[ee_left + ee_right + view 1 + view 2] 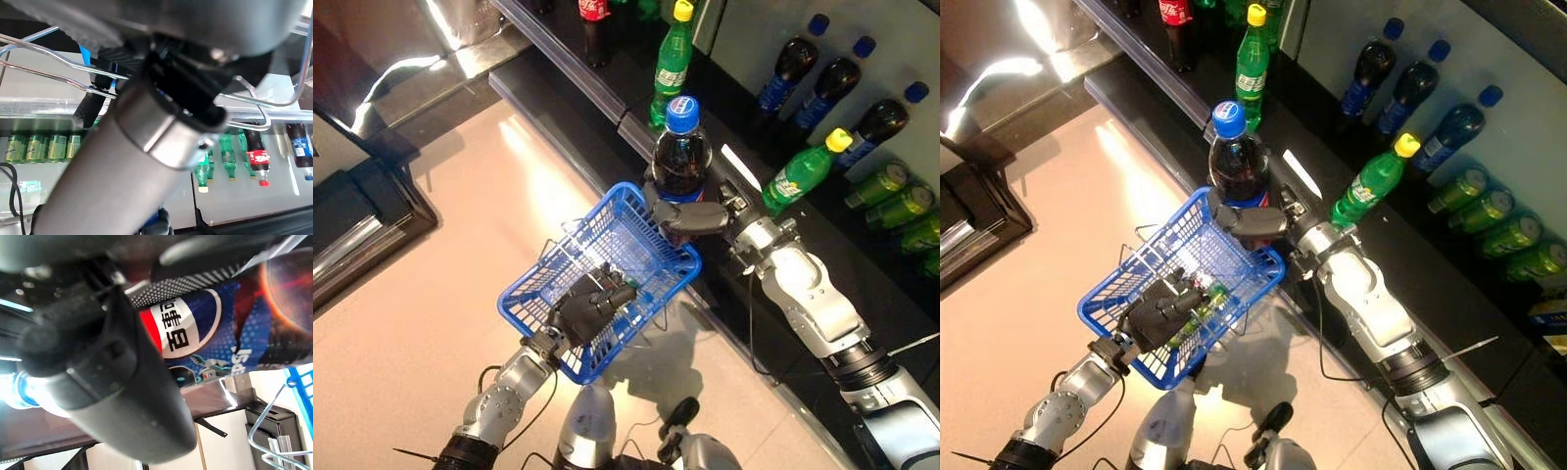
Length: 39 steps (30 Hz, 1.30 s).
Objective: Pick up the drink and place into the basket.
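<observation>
A dark cola bottle (681,157) with a blue cap and blue label stands upright in my right hand (690,217), whose fingers wrap its lower body. It hangs over the far corner of the blue mesh basket (563,239), just in front of the shelf. The right wrist view shows the bottle's label (195,333) pressed against that hand (112,382). My left hand (592,304) carries the basket from the near side, fingers curled about its wire handles (49,73). Something small and green (1206,299) shows in the basket by the left hand.
A black shelf (607,98) runs diagonally behind the basket. On it are green bottles (672,64) with yellow caps, dark blue-capped bottles (822,88), green cans (891,196) and a red-labelled bottle (594,24). A dark cabinet (362,215) stands at the left on the pale floor.
</observation>
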Available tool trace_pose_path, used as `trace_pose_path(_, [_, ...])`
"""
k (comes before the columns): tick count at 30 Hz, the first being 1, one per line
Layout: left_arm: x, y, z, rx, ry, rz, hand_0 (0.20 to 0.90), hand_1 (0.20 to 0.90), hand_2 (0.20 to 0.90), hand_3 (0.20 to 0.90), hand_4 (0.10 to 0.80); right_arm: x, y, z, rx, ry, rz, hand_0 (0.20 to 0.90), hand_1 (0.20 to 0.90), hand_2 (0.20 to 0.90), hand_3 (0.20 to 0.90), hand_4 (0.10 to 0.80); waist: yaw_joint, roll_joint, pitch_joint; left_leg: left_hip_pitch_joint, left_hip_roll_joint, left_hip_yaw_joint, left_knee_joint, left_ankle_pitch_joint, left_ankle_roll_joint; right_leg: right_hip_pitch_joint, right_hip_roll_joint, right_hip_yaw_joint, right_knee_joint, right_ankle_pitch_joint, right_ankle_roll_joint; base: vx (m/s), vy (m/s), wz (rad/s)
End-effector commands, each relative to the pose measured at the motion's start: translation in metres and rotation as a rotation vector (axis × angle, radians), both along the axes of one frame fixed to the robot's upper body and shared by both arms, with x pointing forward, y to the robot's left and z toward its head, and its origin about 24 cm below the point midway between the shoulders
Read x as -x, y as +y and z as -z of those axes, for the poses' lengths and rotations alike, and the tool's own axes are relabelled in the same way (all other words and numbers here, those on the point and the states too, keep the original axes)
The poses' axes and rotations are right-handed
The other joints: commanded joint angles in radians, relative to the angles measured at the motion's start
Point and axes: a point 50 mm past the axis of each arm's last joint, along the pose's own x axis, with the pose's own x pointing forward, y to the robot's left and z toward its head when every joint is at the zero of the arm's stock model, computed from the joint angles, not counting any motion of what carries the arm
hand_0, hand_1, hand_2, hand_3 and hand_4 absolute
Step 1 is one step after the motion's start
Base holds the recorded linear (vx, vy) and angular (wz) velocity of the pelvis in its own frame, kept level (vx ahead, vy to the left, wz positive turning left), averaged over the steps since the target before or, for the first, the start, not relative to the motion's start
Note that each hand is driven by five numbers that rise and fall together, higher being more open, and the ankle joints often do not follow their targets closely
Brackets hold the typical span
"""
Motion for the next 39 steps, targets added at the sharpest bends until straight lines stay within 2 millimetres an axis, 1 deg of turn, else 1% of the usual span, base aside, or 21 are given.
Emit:
trace_pose_path(1, [0.011,-0.062,-0.098,0.355,-0.483,0.327,0.300,0.300,0.300,0.200,0.100,0.024,0.031,-0.015,-0.177,-0.163,-0.151,0.300,0.300,0.300,0.200,0.100,0.001,-0.038,-0.377,-0.016,0.009,0.033,-0.004,-0.030,-0.029,0.067,-0.006,-0.032,0.006,-0.054,0.022,0.018,-0.035,0.13])
trace_pose_path(4, [0.015,-0.065,-0.105,0.362,-0.508,0.368,0.300,0.300,0.300,0.200,0.100,0.024,0.031,-0.008,-0.171,-0.131,-0.141,0.300,0.300,0.300,0.200,0.100,0.010,-0.039,-0.378,-0.020,0.006,0.018,-0.004,-0.028,-0.029,0.068,-0.006,-0.038,0.009,-0.056,0.022,0.025,-0.029,0.13])
trace_pose_path(8, [0.020,-0.069,-0.111,0.380,-0.523,0.411,0.300,0.300,0.300,0.200,0.100,0.023,0.031,0.008,-0.161,-0.083,-0.126,0.300,0.300,0.300,0.200,0.100,0.018,-0.039,-0.381,-0.023,0.003,0.003,-0.004,-0.025,-0.030,0.069,-0.006,-0.042,0.011,-0.057,0.023,0.035,-0.017,0.10])
trace_pose_path(14, [0.026,-0.071,-0.117,0.405,-0.542,0.466,0.300,0.300,0.300,0.200,0.100,0.023,0.033,0.022,-0.145,-0.036,-0.116,0.300,0.300,0.300,0.200,0.100,0.028,-0.038,-0.382,-0.030,-0.001,-0.012,-0.004,-0.020,-0.031,0.071,-0.006,-0.047,0.008,-0.056,0.025,0.008,-0.006,0.04])
trace_pose_path(17, [0.030,-0.073,-0.121,0.435,-0.545,0.507,0.300,0.300,0.300,0.200,0.100,0.023,0.033,0.026,-0.126,-0.028,-0.111,0.300,0.300,0.300,0.200,0.100,0.034,-0.037,-0.382,-0.035,-0.004,-0.024,-0.004,-0.018,-0.031,0.070,-0.007,-0.050,0.011,-0.057,0.025,0.000,0.000,0.00])
trace_pose_path(23, [0.037,-0.078,-0.126,0.481,-0.541,0.585,0.300,0.300,0.300,0.200,0.100,0.024,0.037,0.030,-0.092,-0.035,-0.101,0.300,0.300,0.300,0.200,0.100,0.048,-0.042,-0.381,-0.043,-0.007,-0.044,-0.004,-0.015,-0.032,0.068,-0.006,-0.058,0.013,-0.059,0.023,0.005,-0.021,0.09])
trace_pose_path(26, [0.041,-0.080,-0.128,0.529,-0.516,0.631,0.300,0.300,0.300,0.200,0.100,0.024,0.039,0.034,-0.044,-0.051,-0.087,0.300,0.300,0.300,0.200,0.100,0.054,-0.044,-0.382,-0.045,-0.008,-0.054,-0.004,-0.014,-0.032,0.066,-0.006,-0.060,0.014,-0.058,0.022,0.005,-0.021,0.06])
trace_pose_path(30, [0.048,-0.082,-0.133,0.653,-0.457,0.714,0.300,0.300,0.300,0.200,0.100,0.024,0.038,0.039,0.060,-0.102,-0.041,0.300,0.300,0.300,0.200,0.100,0.062,-0.048,-0.386,-0.046,-0.010,-0.067,-0.004,-0.015,-0.034,0.065,-0.005,-0.066,0.017,-0.061,0.020,0.008,-0.022,0.09])
trace_pose_path(31, [0.050,-0.082,-0.134,0.663,-0.462,0.736,0.300,0.300,0.300,0.200,0.100,0.023,0.037,0.040,0.102,-0.120,-0.015,0.300,0.300,0.300,0.200,0.100,0.066,-0.050,-0.387,-0.047,-0.011,-0.074,-0.004,-0.016,-0.034,0.064,-0.004,-0.067,0.018,-0.062,0.019,0.067,-0.082,0.12])
trace_pose_path(32, [0.050,-0.082,-0.135,0.662,-0.465,0.740,0.300,0.300,0.300,0.200,0.100,0.023,0.038,0.041,0.118,-0.123,-0.011,0.300,0.300,0.300,0.200,0.100,0.067,-0.054,-0.388,-0.037,-0.003,-0.072,-0.004,-0.038,-0.043,0.073,0.004,-0.053,0.015,-0.082,0.022,0.064,-0.084,0.12])
trace_pose_path(33, [0.051,-0.082,-0.135,0.665,-0.474,0.752,0.300,0.300,0.300,0.200,0.100,0.022,0.037,0.043,0.148,-0.130,0.004,0.300,0.300,0.300,0.200,0.100,0.069,-0.055,-0.388,-0.038,-0.004,-0.074,-0.004,-0.038,-0.043,0.074,0.005,-0.052,0.014,-0.082,0.021,-0.001,-0.013,0.10])
trace_pose_path(34, [0.052,-0.083,-0.136,0.668,-0.477,0.759,0.300,0.300,0.300,0.200,0.100,0.021,0.036,0.043,0.158,-0.133,0.013,0.300,0.300,0.300,0.200,0.100,0.070,-0.051,-0.386,-0.048,-0.011,-0.077,-0.004,-0.017,-0.035,0.065,-0.002,-0.067,0.017,-0.063,0.018,0.000,-0.018,0.09])
trace_pose_path(35, [0.053,-0.083,-0.137,0.671,-0.484,0.775,0.300,0.300,0.300,0.200,0.100,0.020,0.035,0.046,0.187,-0.134,0.027,0.300,0.300,0.300,0.200,0.100,0.071,-0.057,-0.388,-0.039,-0.004,-0.077,-0.004,-0.039,-0.043,0.073,0.006,-0.052,0.015,-0.083,0.021,0.001,-0.015,0.03])
trace_pose_path(38, [0.055,-0.084,-0.139,0.684,-0.493,0.796,0.300,0.300,0.300,0.200,0.100,0.018,0.032,0.052,0.228,-0.123,0.056,0.300,0.300,0.300,0.200,0.100,0.070,-0.058,-0.389,-0.040,-0.003,-0.079,-0.004,-0.038,-0.044,0.071,0.007,-0.049,0.016,-0.083,0.020,0.000,-0.005,0.03])
trace_pose_path(39, [0.056,-0.085,-0.140,0.686,-0.493,0.800,0.300,0.300,0.300,0.200,0.100,0.018,0.032,0.051,0.229,-0.124,0.059,0.300,0.300,0.300,0.200,0.100,0.070,-0.053,-0.387,-0.049,-0.010,-0.081,-0.004,-0.017,-0.036,0.062,0.000,-0.063,0.020,-0.063,0.017,-0.065,0.056,0.01])
